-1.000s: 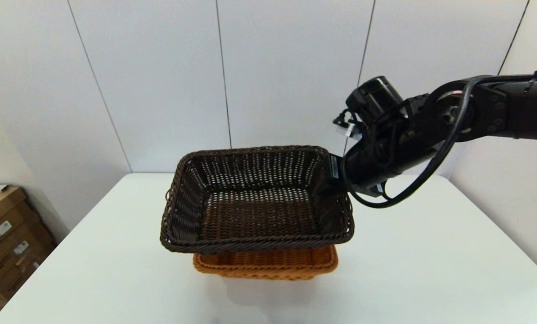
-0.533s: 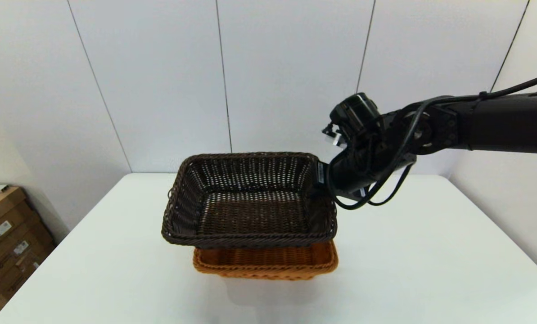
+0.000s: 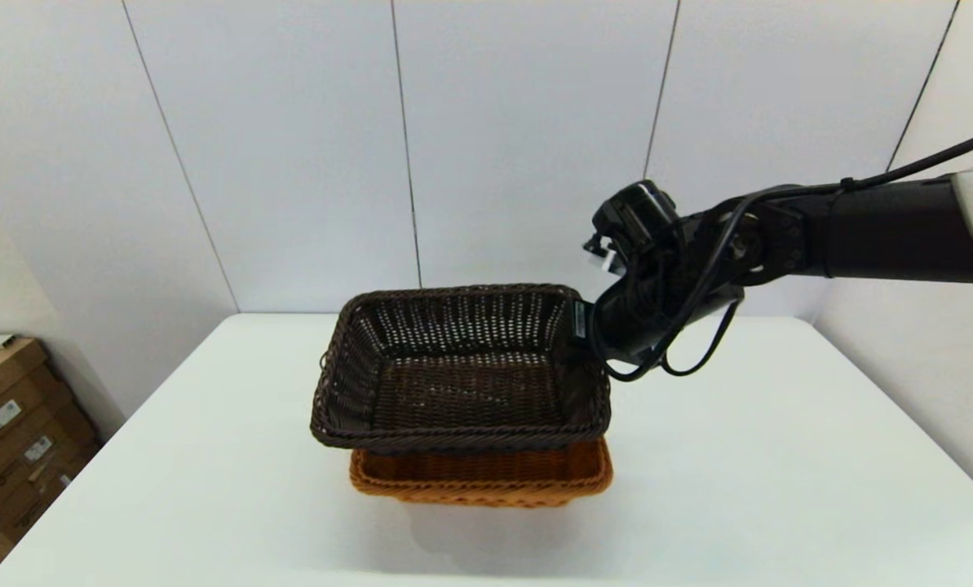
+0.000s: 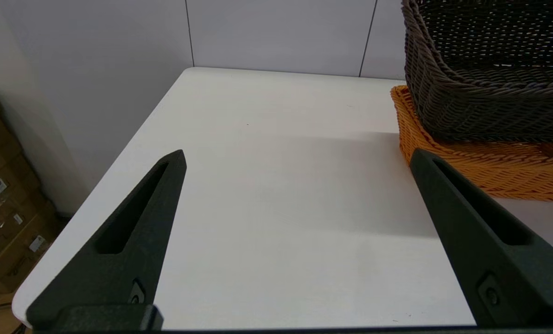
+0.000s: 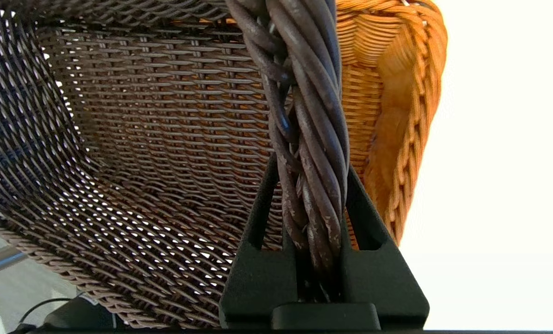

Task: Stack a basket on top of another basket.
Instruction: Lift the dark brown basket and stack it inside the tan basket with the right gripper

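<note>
Lower and farther right than a second ago, the dark brown wicker basket (image 3: pixel 462 371) hangs partly over the orange-tan wicker basket (image 3: pixel 486 477) on the white table (image 3: pixel 780 473). Right gripper (image 5: pixel 311 185) clamps its braided rim; left gripper (image 4: pixel 295 162) hovers spread, well aside.

A bare test room or lab was indicated. A plain white surface (image 3: pixel 739 456) was set against pale panelled walls (image 3: pixel 527 139) with thin vertical seams. Labelled cardboard boxes (image 3: pixel 13 424) were stacked on the floor at the robot's left, as in a storage corner. No domestic furnishings were seen.
</note>
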Tool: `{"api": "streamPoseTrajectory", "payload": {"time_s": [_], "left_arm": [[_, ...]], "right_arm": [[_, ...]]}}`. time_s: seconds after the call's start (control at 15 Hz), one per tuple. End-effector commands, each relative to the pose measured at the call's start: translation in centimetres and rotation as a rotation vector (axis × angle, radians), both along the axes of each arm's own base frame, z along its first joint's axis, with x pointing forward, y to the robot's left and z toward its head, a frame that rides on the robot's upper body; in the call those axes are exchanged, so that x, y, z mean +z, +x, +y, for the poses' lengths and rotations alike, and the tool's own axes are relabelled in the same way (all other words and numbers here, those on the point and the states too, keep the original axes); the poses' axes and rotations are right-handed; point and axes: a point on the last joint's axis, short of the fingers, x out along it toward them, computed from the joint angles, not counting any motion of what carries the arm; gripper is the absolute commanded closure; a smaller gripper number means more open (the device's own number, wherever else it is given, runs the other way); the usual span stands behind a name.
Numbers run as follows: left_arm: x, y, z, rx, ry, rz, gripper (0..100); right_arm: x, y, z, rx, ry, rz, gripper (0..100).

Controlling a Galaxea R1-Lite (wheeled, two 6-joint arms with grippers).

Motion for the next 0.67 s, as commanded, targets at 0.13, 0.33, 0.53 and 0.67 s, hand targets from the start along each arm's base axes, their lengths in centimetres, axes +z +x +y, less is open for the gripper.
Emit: {"api": "streamPoseTrajectory", "payload": {"time_s": [0.13,0.33,0.53,0.67], "left_arm": [[0.0,0.0,0.0,0.001,-0.001,-0.001,0],[0.0,0.0,0.0,0.001,-0.001,-0.001,0],[0.0,0.0,0.0,0.001,0.001,-0.001,0],[0.0,0.0,0.0,0.001,-0.001,-0.001,0]], "right_arm": [[-0.8,0.4,-0.3,-0.01,-0.012,0.022,100],[-1.3,0.4,-0.3,-0.016,-0.019,0.04,100],[-1.3,0.4,-0.3,-0.018,-0.016,0.046,100],[-1.7,0.4,-0.4,-0.02,-0.023,0.058,100]]}}
